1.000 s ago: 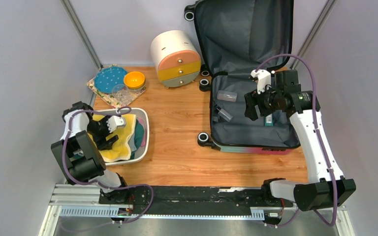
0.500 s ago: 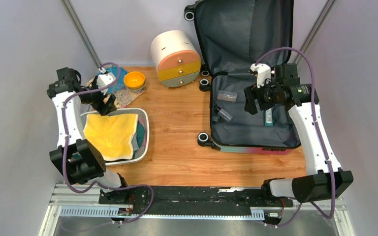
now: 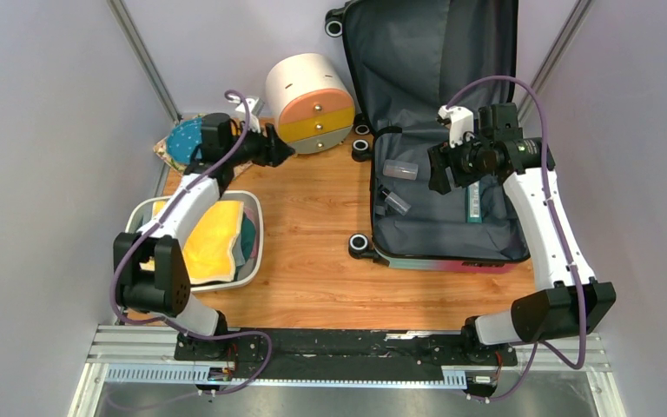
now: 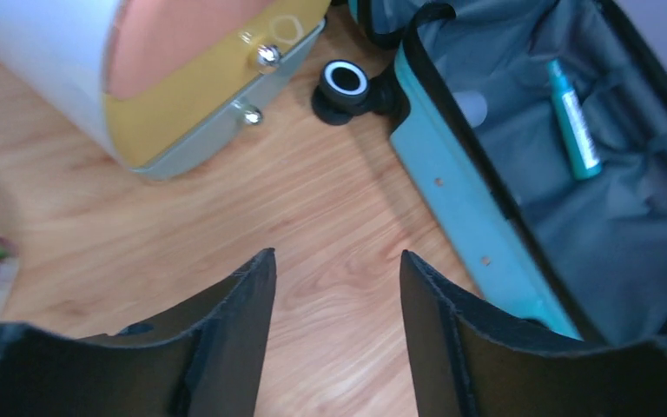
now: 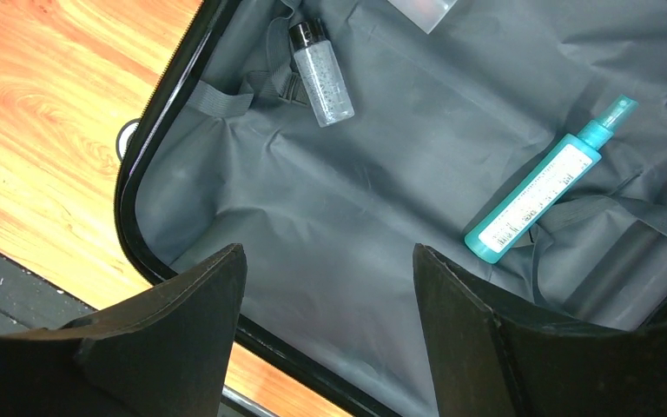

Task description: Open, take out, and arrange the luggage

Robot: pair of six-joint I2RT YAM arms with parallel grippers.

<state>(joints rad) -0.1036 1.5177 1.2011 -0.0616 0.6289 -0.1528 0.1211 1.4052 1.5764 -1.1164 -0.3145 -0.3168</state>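
Observation:
The luggage lies open on the right of the wooden floor, its lid propped against the back wall. On its grey lining lie a teal spray bottle, a small clear bottle and a clear box. Above the lining hovers my right gripper, open and empty. My left gripper is open over bare floor, at the cabinet's front left, holding nothing.
A round cream drawer cabinet stands at the back centre. At the left, a white basin holds a yellow towel. A blue dotted plate lies on a mat behind it. Metal posts and walls close in both sides.
My left arm has swung from the basin up and right to the cabinet, its jaws narrowing somewhat. My right gripper has drifted slightly toward the back of the luggage.

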